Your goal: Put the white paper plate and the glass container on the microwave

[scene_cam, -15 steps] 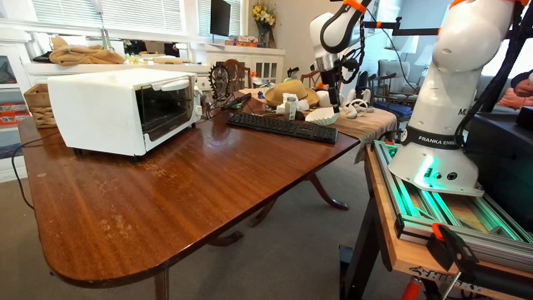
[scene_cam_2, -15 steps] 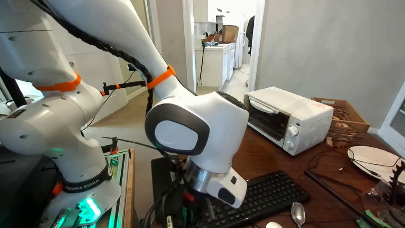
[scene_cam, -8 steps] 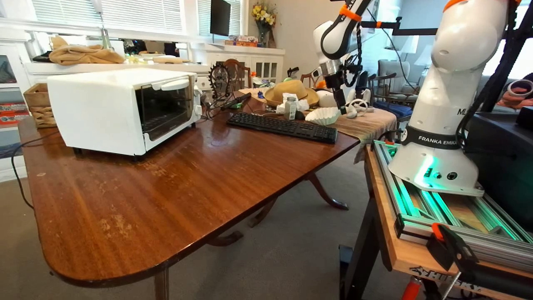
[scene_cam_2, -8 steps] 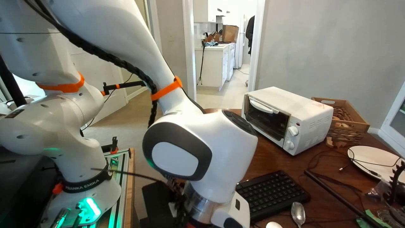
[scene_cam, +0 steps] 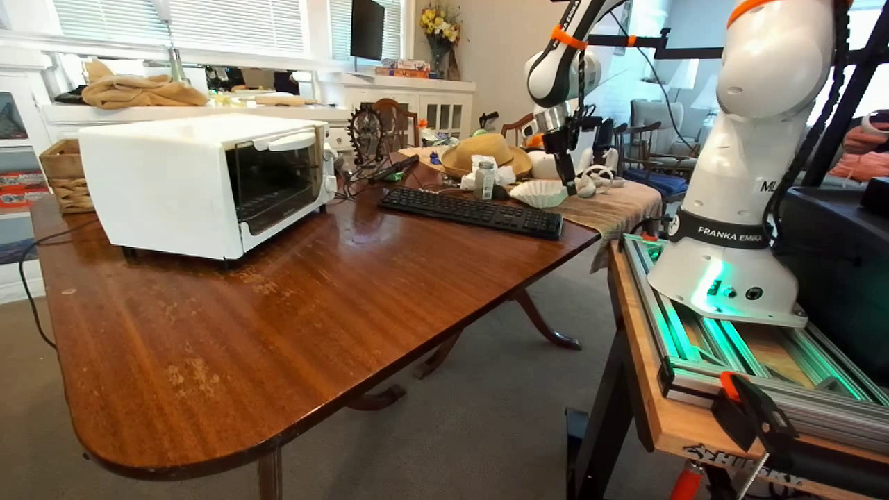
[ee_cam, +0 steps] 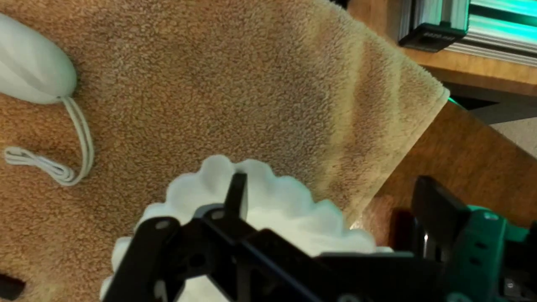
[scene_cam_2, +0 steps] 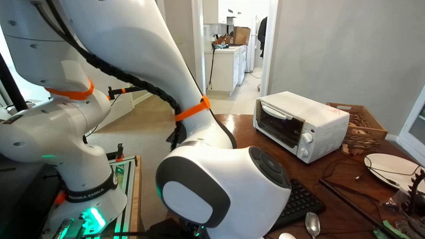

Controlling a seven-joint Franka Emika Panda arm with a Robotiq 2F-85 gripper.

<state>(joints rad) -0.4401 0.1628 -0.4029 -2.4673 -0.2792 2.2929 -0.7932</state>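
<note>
Both transfers remain. In an exterior view, the white paper plate [scene_cam: 536,194] lies far right, the glass container [scene_cam: 484,182] just left of it; the microwave [scene_cam: 201,186], left, bears neither. The pincer [ee_cam: 332,186], spread wide, empty, is at the plate's rim.

A glossy reddish-brown wooden table [scene_cam: 298,312] carries a boxy white microwave [scene_cam: 198,187], a long black keyboard [scene_cam: 472,212] and, seemingly, a greyish glass jar [scene_cam: 484,182].

The black base band [scene_cam: 722,232] is reading "FRANKA EMIKA"; the white arm [scene_cam: 736,163], "ML"; the table [scene_cam: 675,427], "HUSKY".
</note>
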